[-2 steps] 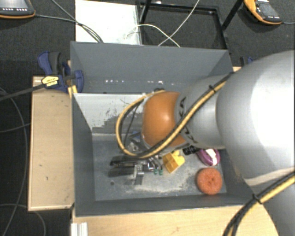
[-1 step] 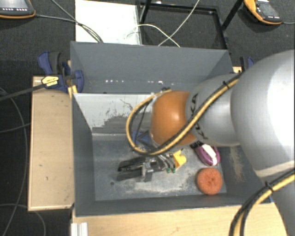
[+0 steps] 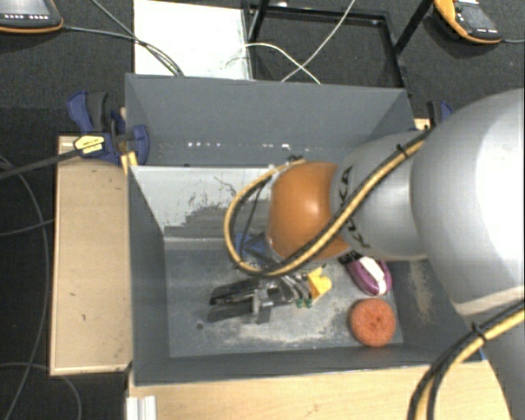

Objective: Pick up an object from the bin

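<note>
Claw [image 3: 215, 303] open, low over bin [image 3: 184, 330] floor

Dark floor [image 3: 49, 90], loose cables [image 3: 41, 161] trailing across it, black metal frame [image 3: 328, 22] standing at the top

Place: we judge a robotics lab | we see: big silver-grey robot arm [image 3: 476, 180] over scuffed grey metal bin [image 3: 152, 271] | loose black cables [image 3: 41, 162] across dark floor [image 3: 49, 90]
</note>
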Robot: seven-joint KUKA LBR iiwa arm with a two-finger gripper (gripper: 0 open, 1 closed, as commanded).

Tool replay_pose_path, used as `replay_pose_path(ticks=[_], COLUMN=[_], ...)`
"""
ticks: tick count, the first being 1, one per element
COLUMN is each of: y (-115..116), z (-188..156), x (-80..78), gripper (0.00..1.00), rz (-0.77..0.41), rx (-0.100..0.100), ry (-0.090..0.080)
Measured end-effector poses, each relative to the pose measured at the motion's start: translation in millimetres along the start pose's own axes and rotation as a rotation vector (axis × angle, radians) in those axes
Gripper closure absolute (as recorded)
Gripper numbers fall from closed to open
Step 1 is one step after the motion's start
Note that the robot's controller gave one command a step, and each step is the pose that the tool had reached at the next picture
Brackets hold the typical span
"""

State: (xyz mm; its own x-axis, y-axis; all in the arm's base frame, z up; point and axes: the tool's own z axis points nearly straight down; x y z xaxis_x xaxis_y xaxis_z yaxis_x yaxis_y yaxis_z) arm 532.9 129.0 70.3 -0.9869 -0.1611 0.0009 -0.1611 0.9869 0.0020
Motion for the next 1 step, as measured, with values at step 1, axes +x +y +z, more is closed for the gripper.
replay_pose_path(ticks=[1], y=[-0.1], z=[-8.5], x=[1.8], gripper=[1.00], rz=[0.001], rx=[0.000], ry=[0.003])
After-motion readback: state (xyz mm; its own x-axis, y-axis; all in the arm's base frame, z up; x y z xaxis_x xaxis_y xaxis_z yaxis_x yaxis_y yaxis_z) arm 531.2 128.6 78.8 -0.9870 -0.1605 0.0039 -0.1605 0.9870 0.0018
